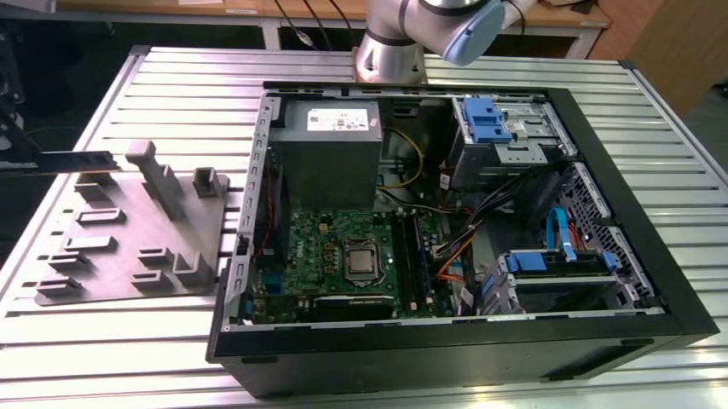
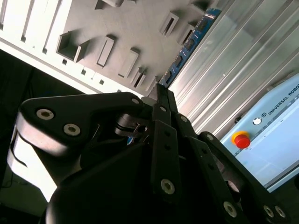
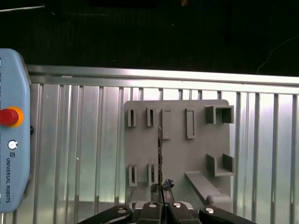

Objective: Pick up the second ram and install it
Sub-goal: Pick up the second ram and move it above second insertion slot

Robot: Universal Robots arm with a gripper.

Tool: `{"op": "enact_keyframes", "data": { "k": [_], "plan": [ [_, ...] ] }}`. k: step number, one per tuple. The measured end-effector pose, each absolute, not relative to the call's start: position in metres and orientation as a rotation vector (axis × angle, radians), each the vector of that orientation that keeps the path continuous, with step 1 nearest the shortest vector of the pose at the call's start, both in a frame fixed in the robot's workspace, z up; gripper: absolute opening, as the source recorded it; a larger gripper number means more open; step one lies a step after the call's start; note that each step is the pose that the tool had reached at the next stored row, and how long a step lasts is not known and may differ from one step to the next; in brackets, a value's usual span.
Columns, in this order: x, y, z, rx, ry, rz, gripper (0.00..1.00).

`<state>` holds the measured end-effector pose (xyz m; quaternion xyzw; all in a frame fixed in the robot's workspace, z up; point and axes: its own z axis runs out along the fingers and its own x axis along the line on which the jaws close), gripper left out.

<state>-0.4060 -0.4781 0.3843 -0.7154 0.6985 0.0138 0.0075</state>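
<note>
The gripper (image 3: 161,189) is pinching the second ram (image 2: 189,44) part way along its length. The board stands on edge and reaches out over a grey slotted tray (image 3: 187,156) on the ribbed metal worktop (image 3: 70,154). In the exterior view, the tray lies at nine o'clock from the open computer case (image 1: 671,281).

Open computer case (image 1: 455,349) beside grey fixture (image 1: 125,243)
</note>
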Motion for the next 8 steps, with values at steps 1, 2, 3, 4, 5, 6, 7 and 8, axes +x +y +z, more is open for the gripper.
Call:
{"op": "enact_keyframes", "data": {
  "k": [1, 2, 3, 4, 5, 6, 7, 8],
  "plan": [
    [-0.404, -0.478, 0.384, -2.237, 2.184, 0.043, 0.11],
    [-0.401, -0.478, 0.384, -2.237, 2.184, 0.043, 0.11],
    [-0.400, -0.478, 0.384, -2.237, 2.184, 0.043, 0.11],
    [-0.397, -0.478, 0.384, -2.237, 2.184, 0.043, 0.11],
    [-0.395, -0.478, 0.384, -2.237, 2.184, 0.043, 0.11],
    [-0.393, -0.478, 0.384, -2.237, 2.184, 0.043, 0.11],
    [-0.391, -0.478, 0.384, -2.237, 2.184, 0.043, 0.11],
    [-0.389, -0.478, 0.384, -2.237, 2.184, 0.043, 0.11]
  ]
}}
